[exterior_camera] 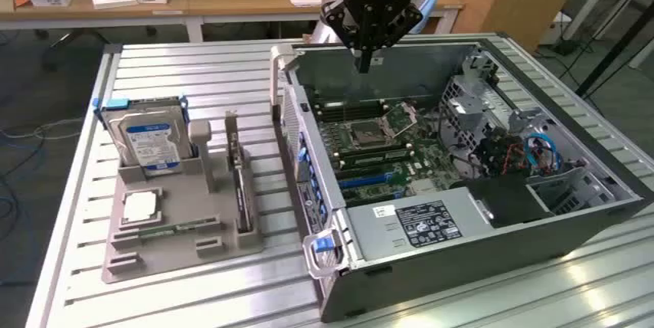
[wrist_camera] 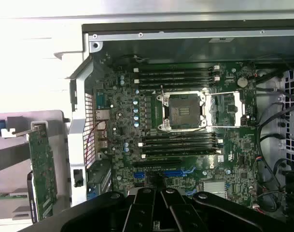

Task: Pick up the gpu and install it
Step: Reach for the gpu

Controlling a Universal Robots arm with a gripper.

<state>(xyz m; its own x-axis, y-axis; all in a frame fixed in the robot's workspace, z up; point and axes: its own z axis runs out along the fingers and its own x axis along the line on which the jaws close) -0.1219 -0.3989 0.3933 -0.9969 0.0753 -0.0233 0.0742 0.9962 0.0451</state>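
Pincer (exterior_camera: 363, 63) closed and empty, hanging over the far wall of the open case (exterior_camera: 460, 274), upper centre of the exterior view. Gpu (exterior_camera: 241, 190) stands on edge in the grey holder (exterior_camera: 184, 201) on the table (exterior_camera: 184, 75), lower left, just beside the case.

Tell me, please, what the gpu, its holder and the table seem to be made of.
The gpu: green circuit board, likely fibreglass, with a shiny metal bracket. The holder: matte grey, probably plastic. The table: ribbed silvery slats, apparently aluminium.
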